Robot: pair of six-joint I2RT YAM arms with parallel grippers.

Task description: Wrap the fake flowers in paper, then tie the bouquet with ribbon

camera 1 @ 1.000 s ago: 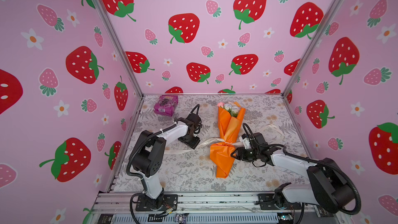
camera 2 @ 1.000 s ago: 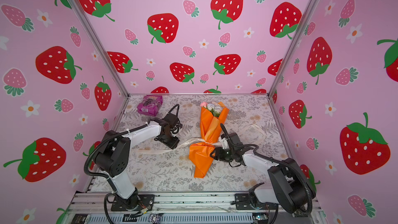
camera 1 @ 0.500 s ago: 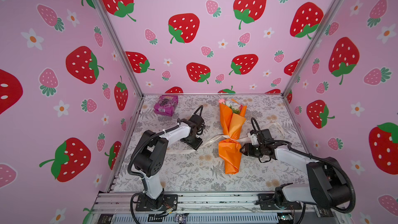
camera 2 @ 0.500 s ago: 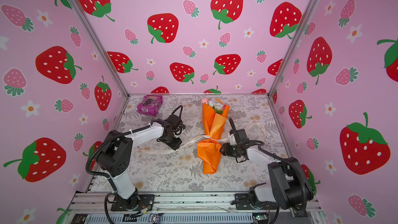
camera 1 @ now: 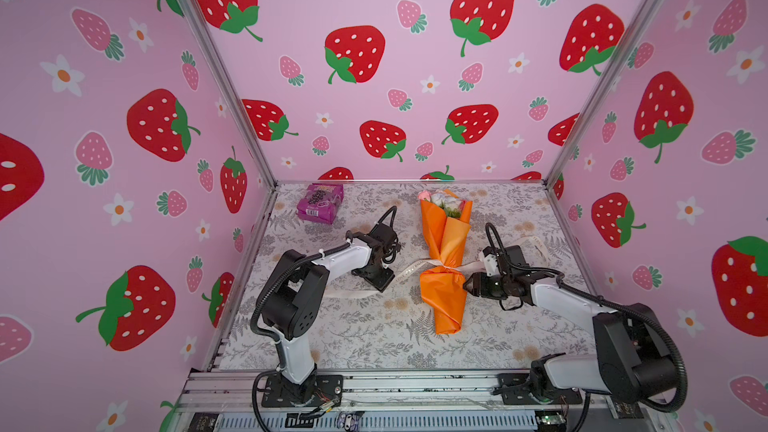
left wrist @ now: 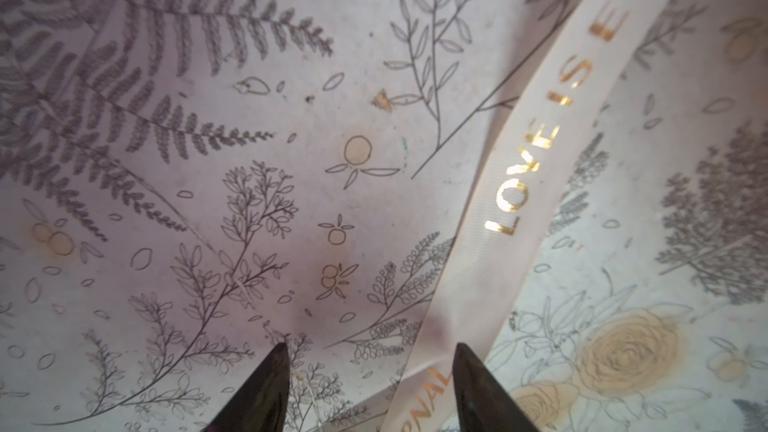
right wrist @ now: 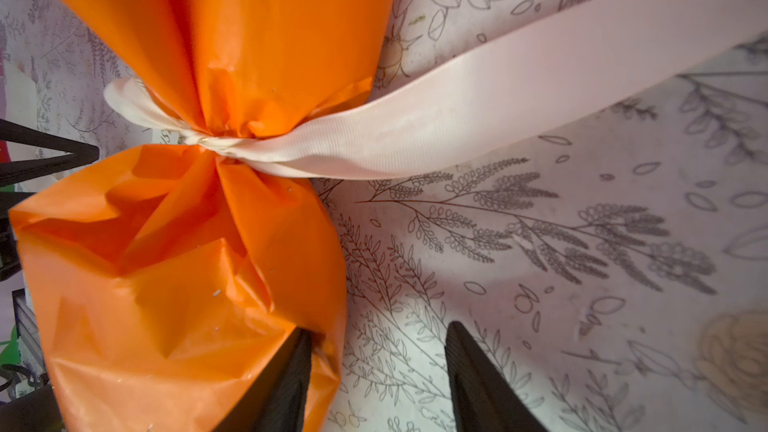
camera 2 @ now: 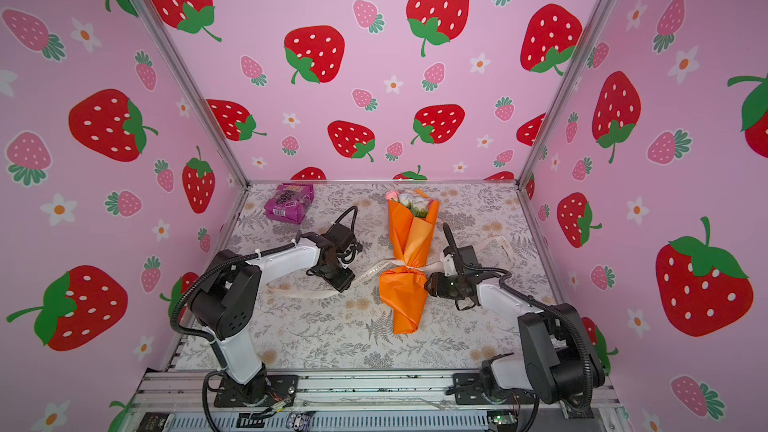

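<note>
- In both top views the bouquet (camera 1: 443, 297) lies mid-way across the table (camera 1: 365, 338), with a ribbon (camera 1: 409, 271) cinched round its waist. The left gripper (camera 1: 380, 280) and right gripper (camera 2: 430, 284) flank it.
- Left wrist view: jaws apart and empty, with the ribbon (left wrist: 519, 184) flat on the table beneath them.
- Right wrist view: jaws apart, gripping nothing. One fingertip (right wrist: 286, 380) touches the bouquet's (right wrist: 187, 284) orange paper.

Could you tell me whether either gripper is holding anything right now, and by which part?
Nothing is held: the left gripper stands open by the ribbon, and the right gripper stands open beside the bouquet.
</note>
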